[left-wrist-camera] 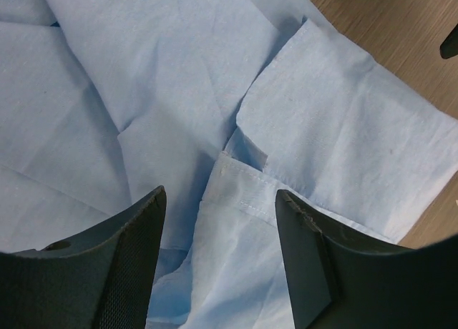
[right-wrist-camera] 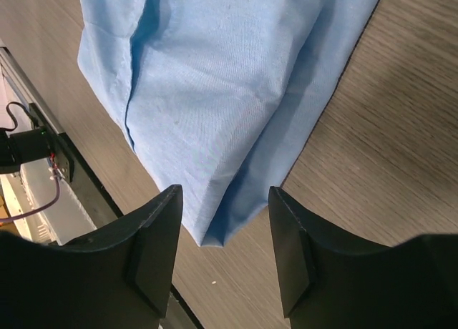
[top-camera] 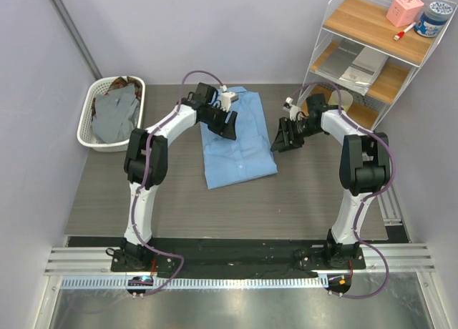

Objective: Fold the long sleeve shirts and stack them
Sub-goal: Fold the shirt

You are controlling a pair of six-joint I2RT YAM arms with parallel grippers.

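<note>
Blue cloth: the folded light blue shirt (top-camera: 240, 146) lies mid-table, toward 12 o'clock. My left gripper (left-wrist-camera: 220, 200) hangs wide and empty over its upper part. My right gripper (right-wrist-camera: 225, 197), also wide and empty, straddles a corner at its 3 o'clock edge. Bare table (top-camera: 215, 214) spreads at 6 o'clock, and grey shirts (top-camera: 114, 118) fill a basket (top-camera: 100, 144) at 10 o'clock.

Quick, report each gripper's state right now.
Left gripper: open over the light blue shirt, holding nothing.
Right gripper: open over a corner of the same shirt, holding nothing.
</note>
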